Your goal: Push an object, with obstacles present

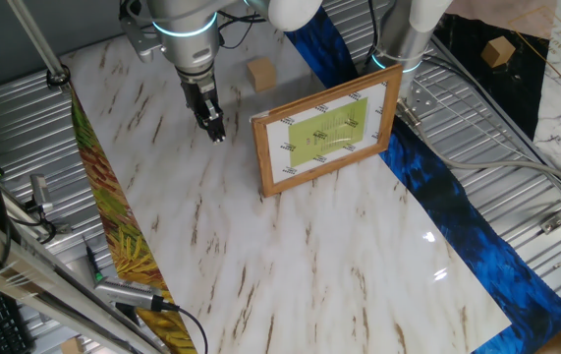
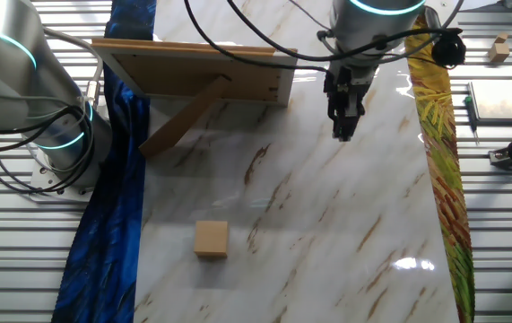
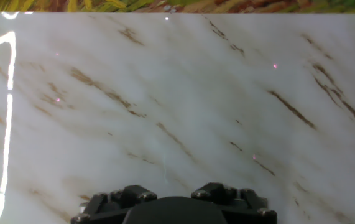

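One fixed view: small tan wooden cube [image 1: 260, 73] flat on one face on the white brown-veined marble tabletop [image 1: 309, 256], near the far edge; its sides look about equal, so no long axis can be told. Black two-finger gripper [image 1: 216, 133] pointing down just above the marble, fingers pressed together and holding nothing; the cube lies near it, apart, up and to the right. Light wooden picture frame [image 1: 327, 128] standing upright beside both, enclosing a yellow-green sheet with dark marks too small to read. Royal-blue cloth [image 1: 457, 216] and yellow-green leaf-print strip [image 1: 113, 226] along opposite table edges. Other fixed view: cube [image 2: 212, 240] close to the blue cloth [image 2: 112, 206], well apart from the gripper [image 2: 342, 130]; frame [image 2: 193, 67] seen from the back, propped on its strut. Hand view: bare marble [image 3: 177, 112] and leaf-print strip [image 3: 102, 5]; the black fingertips are in view at the bottom.
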### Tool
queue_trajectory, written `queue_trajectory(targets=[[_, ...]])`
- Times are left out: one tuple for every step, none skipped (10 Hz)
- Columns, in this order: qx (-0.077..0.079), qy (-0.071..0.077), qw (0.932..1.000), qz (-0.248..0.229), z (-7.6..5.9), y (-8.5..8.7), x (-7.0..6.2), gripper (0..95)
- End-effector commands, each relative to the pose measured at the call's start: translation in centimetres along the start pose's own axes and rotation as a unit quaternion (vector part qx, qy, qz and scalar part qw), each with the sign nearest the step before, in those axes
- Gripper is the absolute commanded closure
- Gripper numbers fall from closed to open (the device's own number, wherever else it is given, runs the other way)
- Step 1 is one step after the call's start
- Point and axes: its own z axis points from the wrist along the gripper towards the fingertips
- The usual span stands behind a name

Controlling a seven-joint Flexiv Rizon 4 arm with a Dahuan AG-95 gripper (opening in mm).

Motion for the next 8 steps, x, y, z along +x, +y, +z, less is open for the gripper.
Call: queue_trajectory(targets=[[-0.005,-0.002,0.9976,-0.068,0.0,0.0,-0.1,95.0],[-0.005,-0.001,0.9973,-0.073,0.0,0.0,-0.1,95.0],[-0.005,0.000,0.9971,-0.075,0.0,0.0,-0.1,95.0],[-0.006,0.001,0.9967,-0.081,0.0,0.0,-0.1,95.0],[-0.006,0.001,0.9965,-0.084,0.0,0.0,-0.1,95.0],[-0.008,0.002,0.9957,-0.092,0.0,0.0,-0.3,95.0],[-0.009,0.004,0.9950,-0.100,0.1,-0.2,-1.4,95.0],[-0.012,0.005,0.9941,-0.107,0.1,-0.5,-2.6,95.0]])
